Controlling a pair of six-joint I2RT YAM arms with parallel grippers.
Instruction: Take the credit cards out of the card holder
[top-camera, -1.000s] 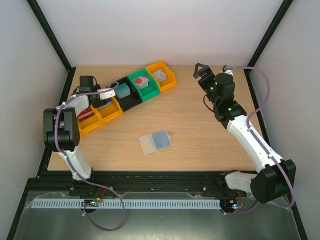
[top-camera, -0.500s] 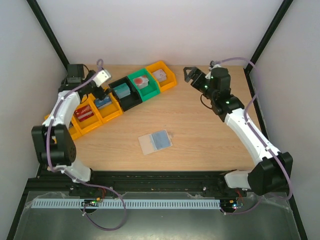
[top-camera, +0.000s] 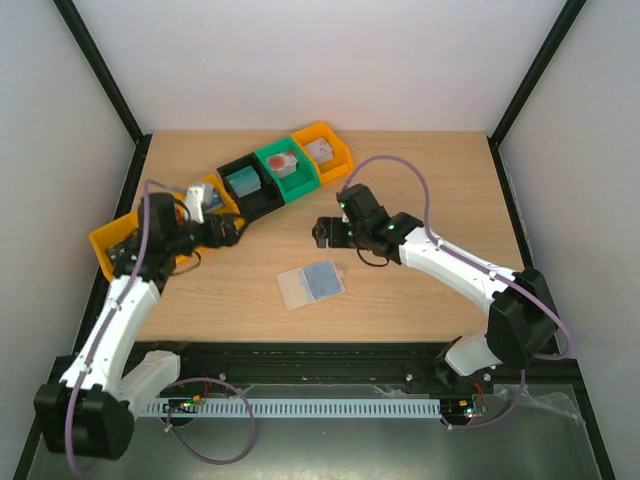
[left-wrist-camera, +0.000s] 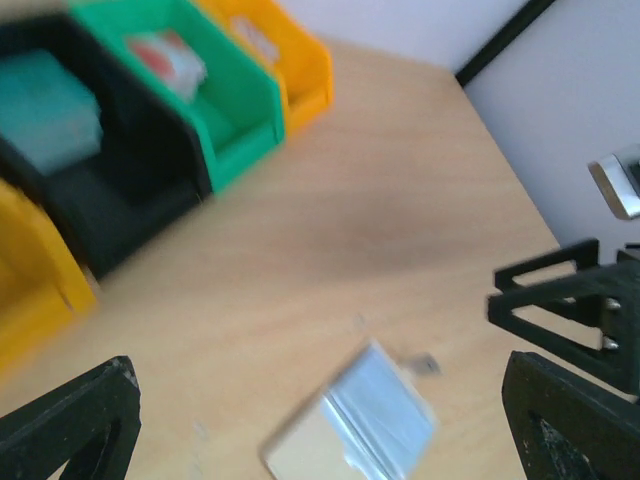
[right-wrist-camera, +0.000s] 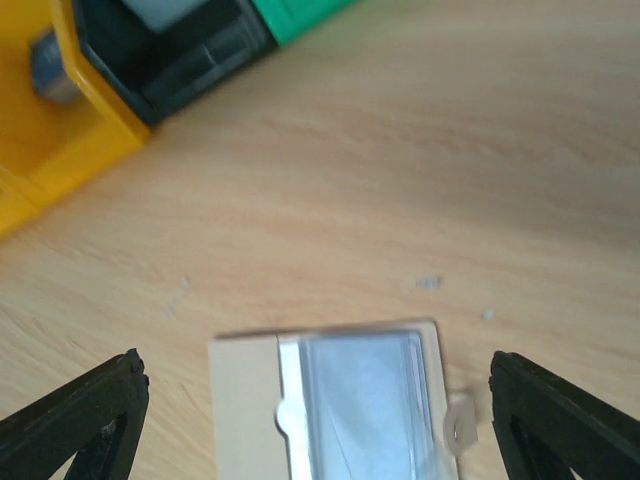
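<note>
Near the middle of the wooden table, the card holder lies opened out flat. From above, its long axis runs roughly left to right, with the right end tipped slightly toward the far side. The beige half points toward my left arm and the light blue pocket half toward my right. In the right wrist view the same axis runs across the frame, beige on the left and blue on the right, with a small tab at the right edge. I cannot tell the credit cards apart from the blue pockets.

My left arm rises from its base to a bent elbow off the table's near left corner. Its wrist is turned so that the left gripper points right, toward the table's centre. Its fingers sit at opposite bottom corners of the wrist view, spread wide, with nothing between them.

My right arm stretches low and leftward across the table from its base. The right gripper points left, facing the other gripper, just beyond the holder's far edge. Its fingers are also spread wide and grip nothing. Neither gripper touches the holder.

Behind them a diagonal row of bins runs through black, green and orange.
</note>
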